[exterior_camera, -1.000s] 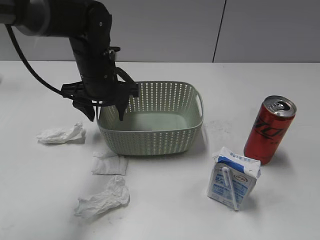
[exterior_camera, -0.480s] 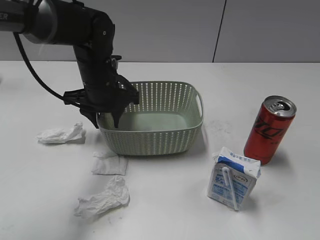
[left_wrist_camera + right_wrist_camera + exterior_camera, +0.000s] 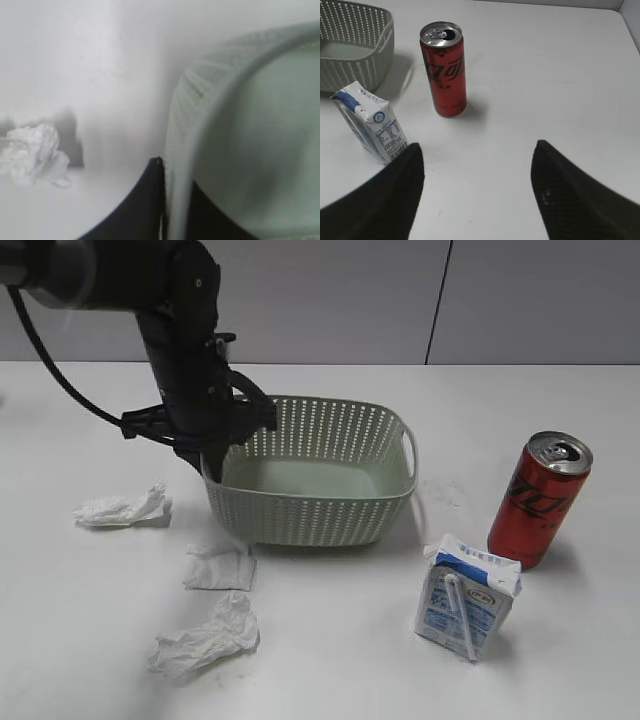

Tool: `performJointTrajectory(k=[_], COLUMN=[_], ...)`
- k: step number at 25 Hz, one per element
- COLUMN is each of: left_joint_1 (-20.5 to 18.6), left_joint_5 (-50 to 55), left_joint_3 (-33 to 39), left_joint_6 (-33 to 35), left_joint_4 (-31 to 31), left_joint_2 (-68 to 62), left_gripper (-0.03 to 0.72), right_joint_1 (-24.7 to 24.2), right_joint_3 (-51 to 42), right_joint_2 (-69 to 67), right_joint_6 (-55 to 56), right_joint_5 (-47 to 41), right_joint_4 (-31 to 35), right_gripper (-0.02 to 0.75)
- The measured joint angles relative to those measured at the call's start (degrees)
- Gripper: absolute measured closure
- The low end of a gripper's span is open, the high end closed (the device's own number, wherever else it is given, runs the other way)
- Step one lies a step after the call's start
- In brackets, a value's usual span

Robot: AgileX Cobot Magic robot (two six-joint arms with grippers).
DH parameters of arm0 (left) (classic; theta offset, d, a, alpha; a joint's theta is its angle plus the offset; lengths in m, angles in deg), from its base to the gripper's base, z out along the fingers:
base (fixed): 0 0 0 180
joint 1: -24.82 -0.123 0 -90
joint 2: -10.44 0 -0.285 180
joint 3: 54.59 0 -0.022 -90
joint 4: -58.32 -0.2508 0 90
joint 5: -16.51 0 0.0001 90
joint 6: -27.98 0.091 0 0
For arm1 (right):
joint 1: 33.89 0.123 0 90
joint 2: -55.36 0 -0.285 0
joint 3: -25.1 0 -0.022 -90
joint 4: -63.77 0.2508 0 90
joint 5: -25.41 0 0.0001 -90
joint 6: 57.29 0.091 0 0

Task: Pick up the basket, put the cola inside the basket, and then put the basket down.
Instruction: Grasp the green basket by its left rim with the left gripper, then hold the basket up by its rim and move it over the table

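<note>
The pale sage-green basket (image 3: 320,505) sits at the table's middle, slightly tilted, and also shows in the left wrist view (image 3: 240,125) and the right wrist view (image 3: 355,45). My left gripper (image 3: 210,455) is shut on the basket's left rim, one finger outside and one inside (image 3: 176,200). The red cola can (image 3: 540,500) stands upright at the right, apart from the basket; it also shows in the right wrist view (image 3: 445,70). My right gripper (image 3: 477,170) is open and empty, above bare table in front of the can; it does not show in the exterior view.
A blue-and-white carton with a straw (image 3: 466,595) stands in front of the can, also in the right wrist view (image 3: 370,120). Three crumpled white tissues (image 3: 122,507), (image 3: 220,567), (image 3: 205,635) lie left and front-left of the basket. One tissue shows in the left wrist view (image 3: 35,155).
My left gripper has closed onto the basket's left rim. The basket has shifted a little to the right and its left side has risen.
</note>
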Motion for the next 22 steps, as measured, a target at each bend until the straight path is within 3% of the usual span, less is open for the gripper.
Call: performJointTrajectory(k=[6, 15, 19, 22], left_joint_1=[-2.3, -1.5, -1.5, -1.5], left_joint_5=[3.3, 4.9, 3.8, 2.9], left_joint_3=[0.0, 0.6, 0.9, 1.2], left_joint_6=[-0.5, -0.5, 1.1, 2.1], left_joint_4=[0.1, 0.5, 1.0, 1.2], left_joint_2=[5.6, 10.0, 10.0, 10.0], left_gripper=[0.685, 0.686, 0.686, 0.686], right_joint_1=[0.0, 0.0, 0.0, 0.0], right_joint_3=[0.0, 4.1, 10.4, 15.5], right_joint_2=[0.0, -6.0, -17.9, -27.9], right_joint_6=[0.0, 0.1, 0.1, 0.0], right_joint_5=[0.0, -0.7, -0.9, -0.9], right_joint_4=[0.0, 2.5, 7.3, 10.6], right_gripper=[0.229, 0.221, 0.101, 0.080])
